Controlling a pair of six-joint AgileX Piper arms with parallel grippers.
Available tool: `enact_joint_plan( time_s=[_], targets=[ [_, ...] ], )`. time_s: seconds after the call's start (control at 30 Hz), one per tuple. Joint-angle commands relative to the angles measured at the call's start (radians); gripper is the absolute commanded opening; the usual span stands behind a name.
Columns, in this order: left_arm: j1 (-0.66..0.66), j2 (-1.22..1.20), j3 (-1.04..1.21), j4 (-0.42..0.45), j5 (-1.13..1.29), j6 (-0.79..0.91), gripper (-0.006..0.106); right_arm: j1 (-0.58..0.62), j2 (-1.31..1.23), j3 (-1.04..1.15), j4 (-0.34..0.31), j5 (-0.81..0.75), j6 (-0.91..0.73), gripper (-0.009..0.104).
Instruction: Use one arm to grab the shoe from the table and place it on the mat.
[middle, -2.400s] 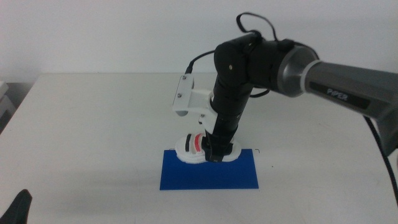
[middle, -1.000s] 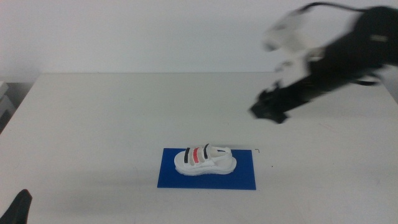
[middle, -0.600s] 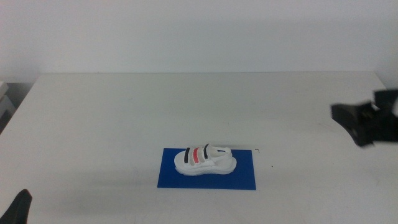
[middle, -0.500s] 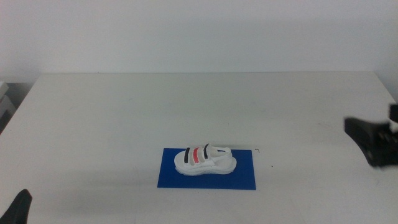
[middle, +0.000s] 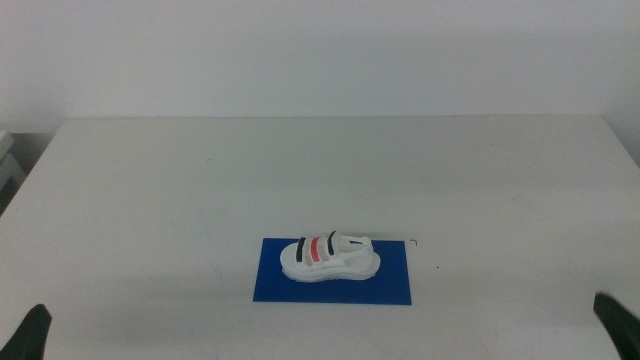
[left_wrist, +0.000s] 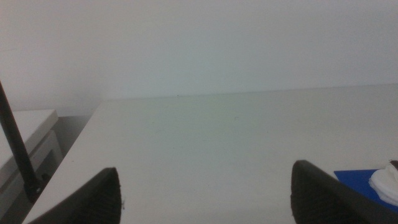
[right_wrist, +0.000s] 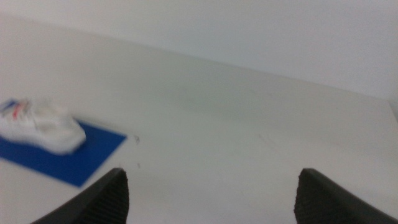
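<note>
- While resting flat on the blue mat (middle: 331, 272), lies lengthwise: white sandal (middle: 328, 257), black and red strap stripes facing up, sole fully within the mat's outline.
- Set toward the near edge of the off-white table (middle: 200, 190), roughly midway between the left and right edges: mat and sandal together.
- Moving above the table by the near-right corner, jaws spread wide with nothing between them: right gripper (right_wrist: 211, 198), well apart from the sandal.
- Waiting by the near-left corner, likewise gaping and holding nothing: left gripper (left_wrist: 205, 198).
</note>
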Motion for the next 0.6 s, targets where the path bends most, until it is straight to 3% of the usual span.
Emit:
enact_joint_plan(
  time_s=[0.0, 0.3, 0.57],
  targets=[
    [-0.005, -0.013, 0.007, -0.010, -0.082, -0.005, 0.094, -0.009, -0.043, 0.019, -0.055, -0.075, -0.005, 0.075],
    [-0.005, -0.013, 0.007, -0.010, -0.082, -0.005, 0.094, -0.009, -0.242, 0.168, -0.067, -0.075, -0.005, 0.075],
    [-0.005, -0.013, 0.007, -0.010, -0.082, -0.005, 0.094, -0.009, -0.353, 0.167, -0.068, -0.048, -0.006, 0.075]
  ],
)
